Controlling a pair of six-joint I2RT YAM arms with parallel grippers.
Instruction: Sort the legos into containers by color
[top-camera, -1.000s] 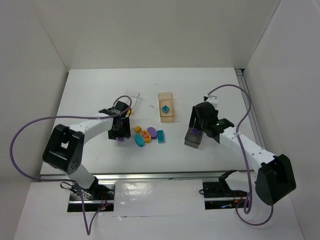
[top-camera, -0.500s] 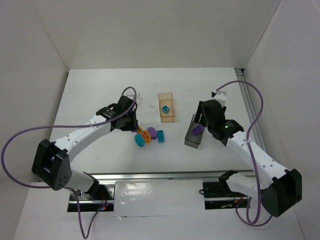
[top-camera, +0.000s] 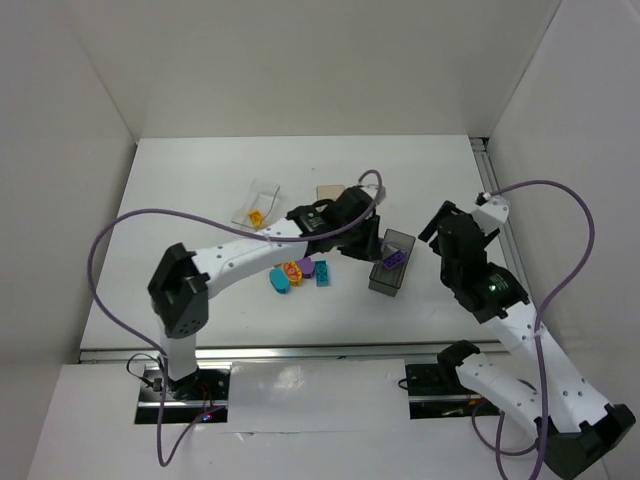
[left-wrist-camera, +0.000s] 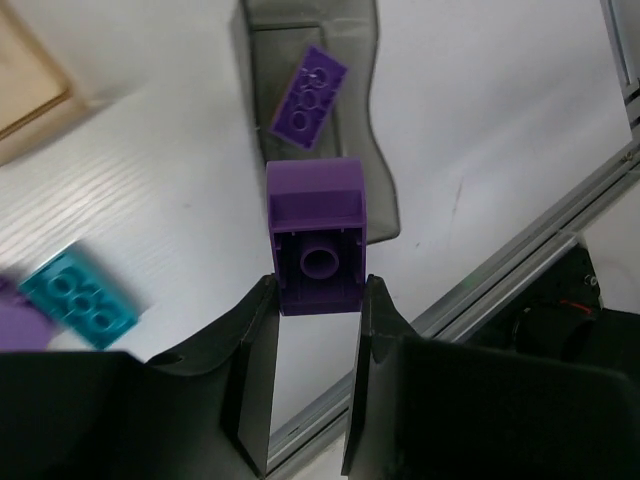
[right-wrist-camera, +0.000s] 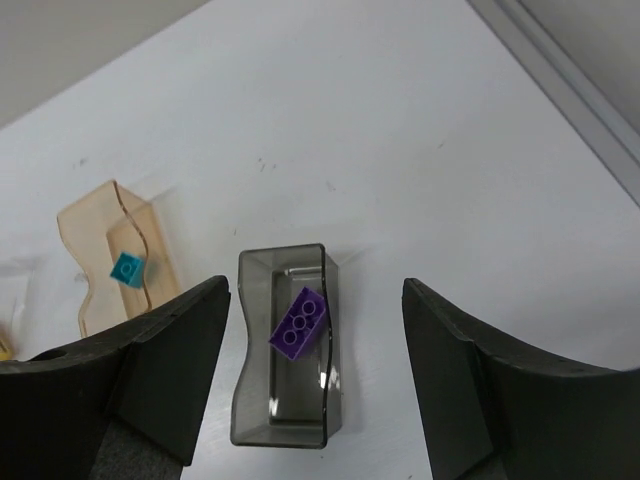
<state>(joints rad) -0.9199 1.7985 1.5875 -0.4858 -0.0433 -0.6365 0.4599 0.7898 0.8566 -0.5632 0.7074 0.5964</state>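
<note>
My left gripper (top-camera: 366, 243) is shut on a purple lego (left-wrist-camera: 317, 235), which hangs high beside the dark grey box (top-camera: 398, 237). In the left wrist view the brick sticks out past the fingertips (left-wrist-camera: 262, 300), hollow side up. A flat purple lego (right-wrist-camera: 299, 322) lies inside that box (right-wrist-camera: 250, 350). My right gripper (top-camera: 440, 226) stands open, raised to the right of the box, with nothing between its fingers (right-wrist-camera: 180, 350). Loose teal (top-camera: 280, 281), orange (top-camera: 292, 270), purple (top-camera: 306, 265) and teal (top-camera: 322, 273) legos lie left of the box.
The tan box (right-wrist-camera: 105, 220) holds a teal lego (right-wrist-camera: 127, 269); my left arm partly covers it in the top view. A clear tray (top-camera: 262, 190) with a yellow piece (top-camera: 256, 215) sits at the back left. A metal rail (left-wrist-camera: 520, 235) runs along the table's near edge.
My left gripper shut on a purple lego left of the pile and swung right to the dark grey box. The right arm pulled back to the right, away from that box.
</note>
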